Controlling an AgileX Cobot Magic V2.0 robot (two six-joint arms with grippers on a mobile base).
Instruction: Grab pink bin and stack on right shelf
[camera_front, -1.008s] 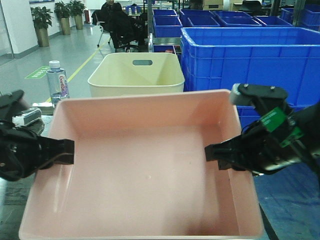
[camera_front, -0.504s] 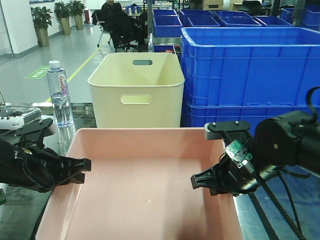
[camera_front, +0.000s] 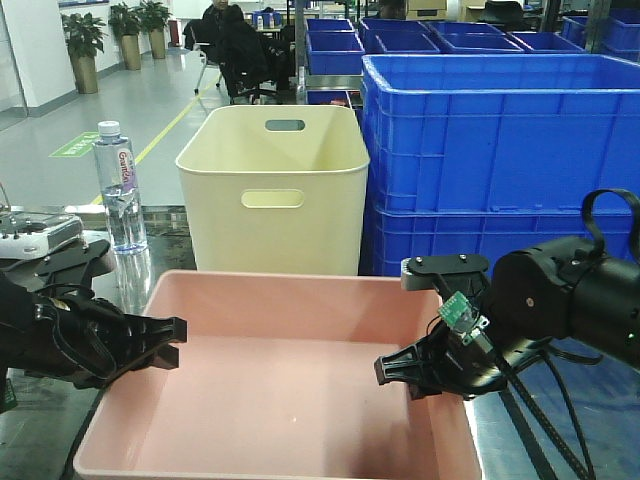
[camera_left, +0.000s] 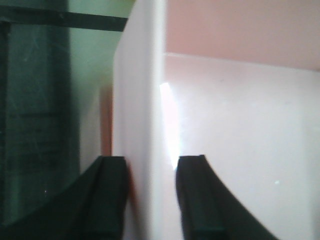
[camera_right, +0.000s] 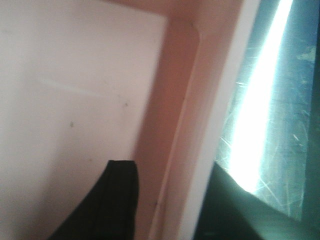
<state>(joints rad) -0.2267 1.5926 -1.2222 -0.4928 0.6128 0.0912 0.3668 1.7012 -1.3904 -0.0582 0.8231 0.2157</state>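
Observation:
The pink bin (camera_front: 290, 400) lies low in the foreground of the front view, level between both arms. My left gripper (camera_front: 165, 338) is open around its left wall and my right gripper (camera_front: 395, 372) around its right wall. In the left wrist view the left gripper (camera_left: 150, 172) has the pale wall of the pink bin (camera_left: 142, 110) between its fingers (camera_left: 197, 200). Seen from the right wrist, the right gripper (camera_right: 170, 195) straddles the rolled rim of the pink bin (camera_right: 75, 75). The dark glossy right shelf (camera_left: 35, 125) (camera_right: 282, 130) shows beside the bin. I cannot tell whether the bin touches it.
A tall cream bin (camera_front: 272, 180) with handle slots stands just behind the pink bin. Stacked blue crates (camera_front: 500, 130) fill the right and back. A water bottle (camera_front: 118, 190) and a white device (camera_front: 35, 232) sit at the left. A person (camera_front: 235, 45) sits far back.
The pink bin has come down and moved away from the camera with both grippers on it. The cream bin's front, hidden earlier, now shows above the bin's far rim.

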